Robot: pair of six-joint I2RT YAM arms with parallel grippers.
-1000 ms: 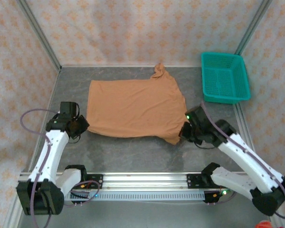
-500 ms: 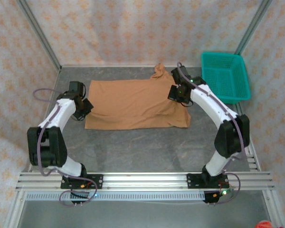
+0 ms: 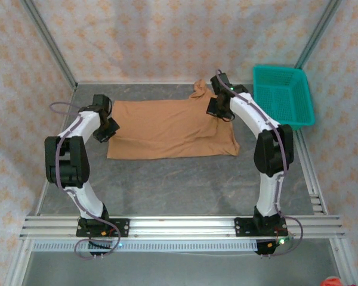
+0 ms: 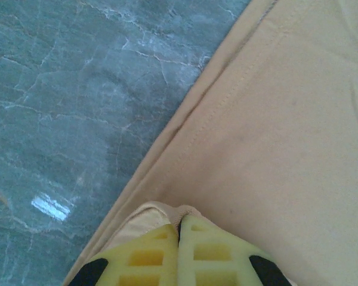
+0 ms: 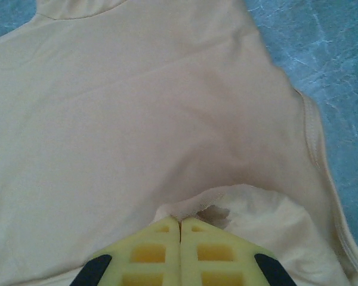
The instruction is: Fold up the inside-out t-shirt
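Note:
The inside-out t-shirt [image 3: 167, 128] is tan cloth lying on the grey table, doubled over into a wide band, with a bunched sleeve [image 3: 200, 89] at its far edge. My left gripper [image 3: 107, 128] sits at the shirt's left edge, shut on a pinch of cloth. In the left wrist view the yellow pads meet at the left gripper [image 4: 180, 223] with a fold of t-shirt [image 4: 274, 119] squeezed between them. My right gripper [image 3: 218, 110] is over the shirt's far right part. Its pads at the right gripper [image 5: 179, 221] are shut on a raised fold of t-shirt [image 5: 137, 107].
A teal mesh basket [image 3: 283, 95] stands at the far right, just beyond the right arm. Bare grey table [image 3: 179, 185] stretches from the shirt to the rail at the near edge. Patterned walls close in the left, right and far sides.
Both arms swung from the shirt's near edge toward its far side, carrying the near cloth over the rest. The shirt now lies shorter front to back.

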